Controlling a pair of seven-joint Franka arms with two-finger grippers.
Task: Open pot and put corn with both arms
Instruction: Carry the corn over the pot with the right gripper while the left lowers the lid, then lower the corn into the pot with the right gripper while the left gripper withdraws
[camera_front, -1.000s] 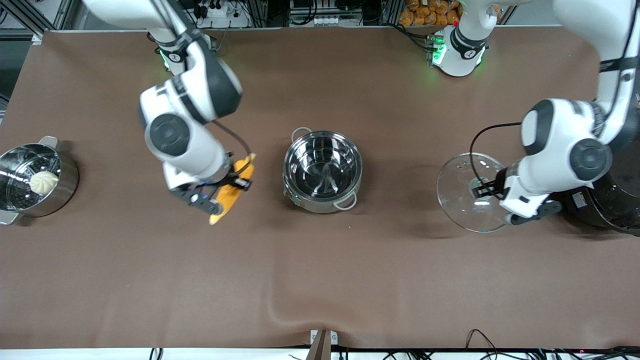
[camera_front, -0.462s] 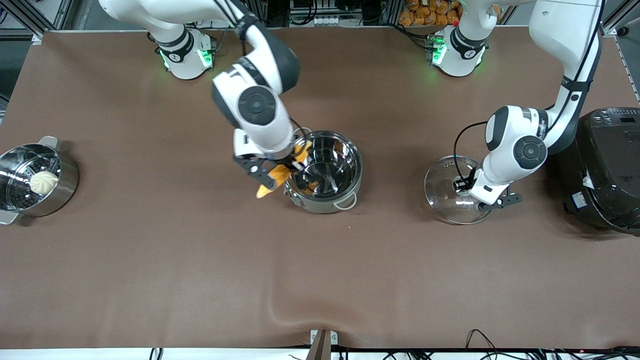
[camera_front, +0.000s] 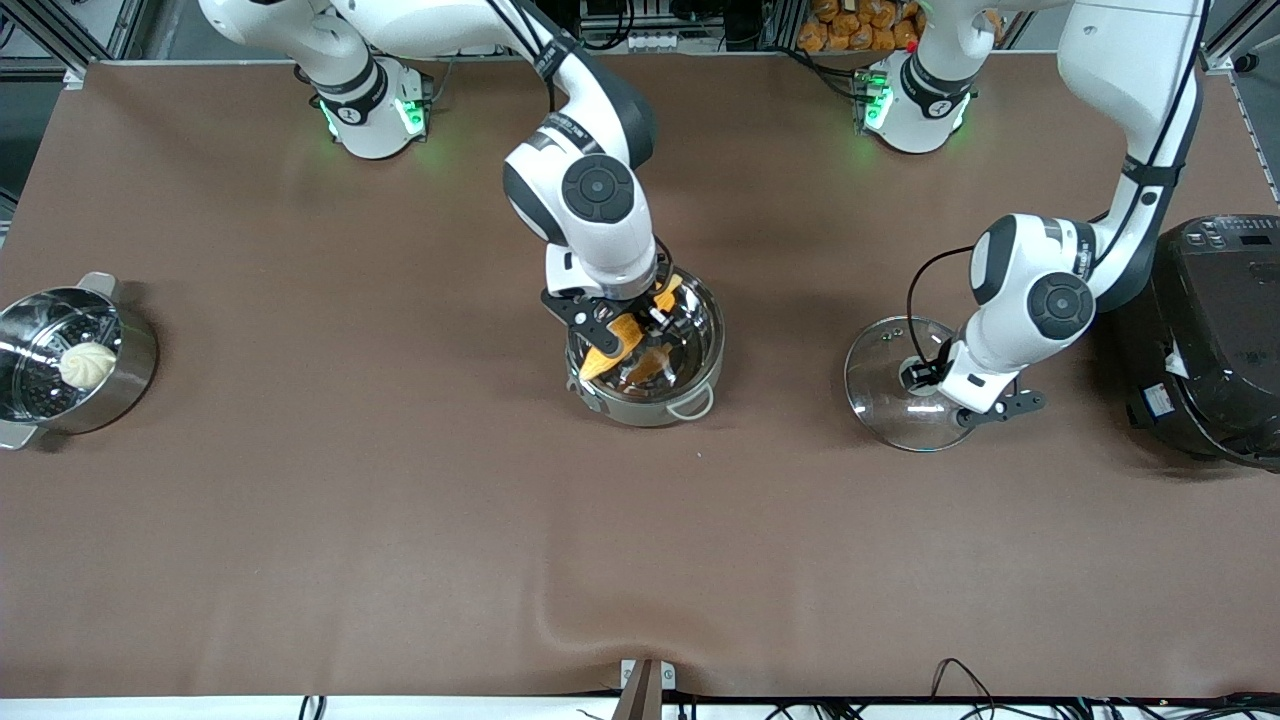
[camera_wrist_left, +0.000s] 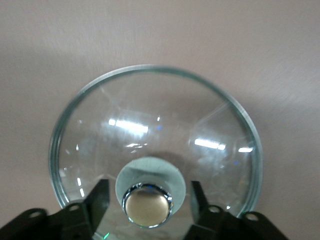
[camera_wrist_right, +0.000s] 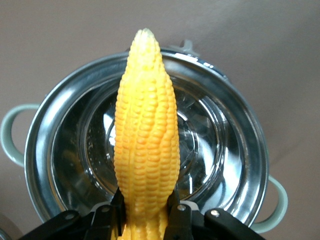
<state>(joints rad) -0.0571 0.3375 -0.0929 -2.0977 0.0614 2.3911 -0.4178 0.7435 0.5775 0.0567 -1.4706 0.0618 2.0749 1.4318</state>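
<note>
Two arms, two end effectors, one pot (camera_front: 646, 345), one lid (camera_front: 898, 385), one corn (camera_front: 628, 333). Also one steamer pot (camera_front: 60, 362) with one white bun (camera_front: 86, 364), and one black rice cooker (camera_front: 1215, 335).

Right end effector (camera_front: 622, 326): up over the open pot, clenched on the thick end of the corn. In the right wrist view, one dark finger (camera_wrist_right: 114, 218) pressed on each side of the corn (camera_wrist_right: 146, 142), pointed tip sticking out away from the end effector (camera_wrist_right: 145, 220), across the pot's mouth. Pot (camera_wrist_right: 235, 150) right under it, shiny and round, two pale loop handles, one on each side. Nothing inside but reflections. Thick end of the corn cut off at the picture's edge, so no stub to see.

Left end effector (camera_front: 935, 385): low over the lid, well apart from the pot, toward the left arm's end of the tabletop (camera_front: 400, 520). In the left wrist view, one finger (camera_wrist_left: 97, 197) on each side of the lid's tan knob (camera_wrist_left: 146, 204), with a small gap to the knob on both sides, so released, not squeezing. Finger bases cut off at the picture's edge. Glass lid (camera_wrist_left: 155, 135) flat on the tabletop, rim only partly in sight.

Rice cooker beside the left end effector, partly hidden by the left arm and cut off at the front view's edge. Steamer pot well apart from the right end effector, at the right arm's end of the tabletop, one edge cut off too.
</note>
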